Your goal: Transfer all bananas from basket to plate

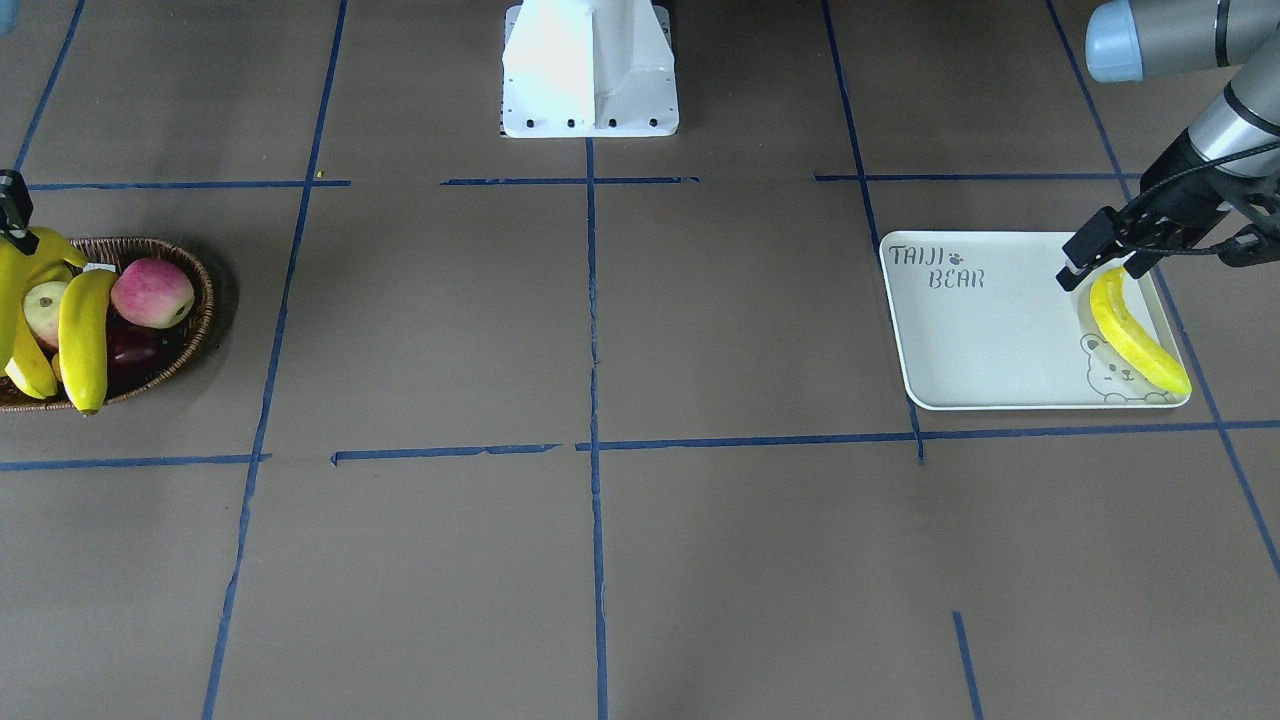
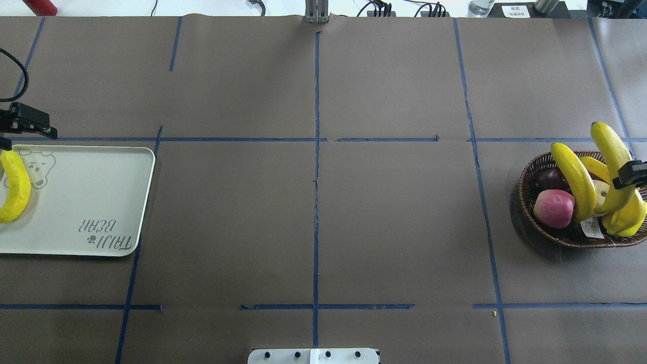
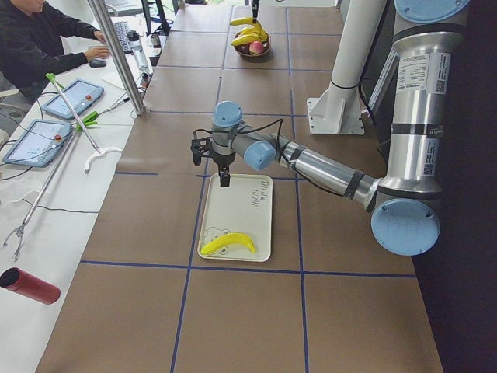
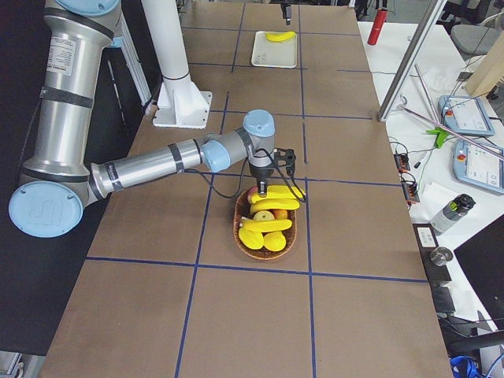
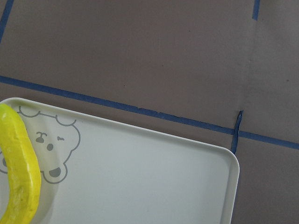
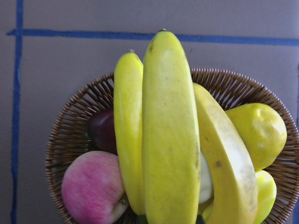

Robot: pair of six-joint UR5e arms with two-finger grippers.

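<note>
The wicker basket point(image 2: 528, 174) at the table's right end holds several yellow bananas point(image 2: 576, 179), also visible in the front view point(image 1: 85, 335). My right gripper point(image 2: 632, 174) is shut on one banana point(image 2: 609, 146) and holds it just above the basket; it fills the right wrist view point(image 6: 170, 130). The pale plate point(image 2: 91, 192) at the left end carries one banana point(image 2: 15, 187) lying beside the bear drawing. My left gripper point(image 2: 25, 137) is open and empty above the plate's far corner, apart from that banana point(image 5: 23, 172).
A pink-red apple point(image 2: 553, 207) and a dark red fruit point(image 2: 550, 178) lie in the basket beside the bananas. The robot's white base point(image 1: 590, 70) stands at the table's middle edge. Blue tape lines cross the brown table top. Operators' tablets and a red bottle point(image 3: 31, 286) lie on the side table.
</note>
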